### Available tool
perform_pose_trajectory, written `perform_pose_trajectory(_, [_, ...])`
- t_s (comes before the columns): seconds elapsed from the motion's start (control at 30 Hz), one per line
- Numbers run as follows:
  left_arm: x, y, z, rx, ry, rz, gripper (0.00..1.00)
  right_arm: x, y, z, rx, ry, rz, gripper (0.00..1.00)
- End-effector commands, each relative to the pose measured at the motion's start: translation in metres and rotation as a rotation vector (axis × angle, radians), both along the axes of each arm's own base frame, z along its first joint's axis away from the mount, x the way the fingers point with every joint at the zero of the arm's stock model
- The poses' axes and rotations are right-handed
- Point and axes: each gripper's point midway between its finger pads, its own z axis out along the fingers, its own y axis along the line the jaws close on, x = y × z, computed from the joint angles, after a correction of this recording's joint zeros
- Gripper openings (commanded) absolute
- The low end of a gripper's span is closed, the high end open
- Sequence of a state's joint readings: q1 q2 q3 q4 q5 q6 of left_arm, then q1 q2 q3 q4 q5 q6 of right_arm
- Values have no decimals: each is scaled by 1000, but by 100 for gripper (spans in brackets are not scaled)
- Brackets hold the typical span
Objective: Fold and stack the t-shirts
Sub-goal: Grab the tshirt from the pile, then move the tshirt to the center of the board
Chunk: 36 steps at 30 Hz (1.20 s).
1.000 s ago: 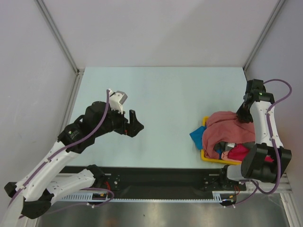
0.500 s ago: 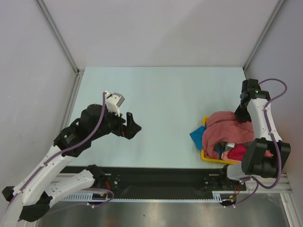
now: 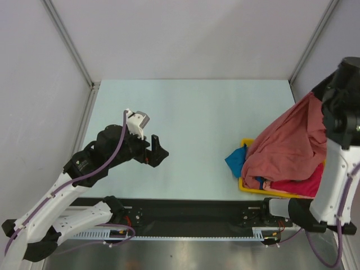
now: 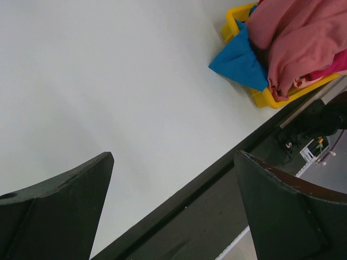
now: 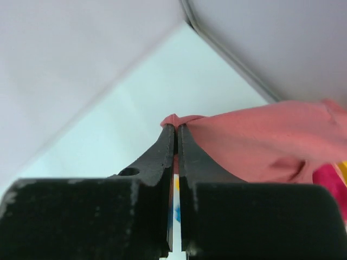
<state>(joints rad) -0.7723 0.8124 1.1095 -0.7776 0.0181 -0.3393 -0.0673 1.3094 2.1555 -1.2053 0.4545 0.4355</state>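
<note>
Overhead, the salmon tee (image 3: pixel 287 149) hangs stretched, its long axis slanting from the tray (image 3: pixel 245 186) up toward the far-right corner. Left wrist: the left gripper (image 4: pixel 173 157) gapes wide over the table (image 4: pixel 108 81). Right wrist: the right gripper (image 5: pixel 176 127) pinches the tee's edge, the cloth trailing right.

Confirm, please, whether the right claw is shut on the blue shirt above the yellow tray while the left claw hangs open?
Not quite: the right claw is shut on the salmon-red shirt, not the blue shirt, which lies at the rim of the yellow tray; the right wrist view shows it. The left claw is open.
</note>
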Motion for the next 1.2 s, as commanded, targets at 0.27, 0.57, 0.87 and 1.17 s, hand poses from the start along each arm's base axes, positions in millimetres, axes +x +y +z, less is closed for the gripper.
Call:
perform_pose_trajectory(0.27, [2, 7, 40, -79, -63, 59, 100, -102, 28, 244, -200, -905, 142, 0])
perform_pose_trajectory(0.57, [-2, 20, 64, -165, -70, 133, 100, -108, 53, 323, -220, -1241, 268, 0])
perform_pose_trajectory(0.87, [-10, 77, 91, -266, -151, 364, 99, -42, 162, 326, 302, -1352, 812, 0])
perform_pose_trajectory(1.17, [-22, 113, 94, -290, -165, 490, 98, -7, 318, 261, 553, -1099, 1047, 5])
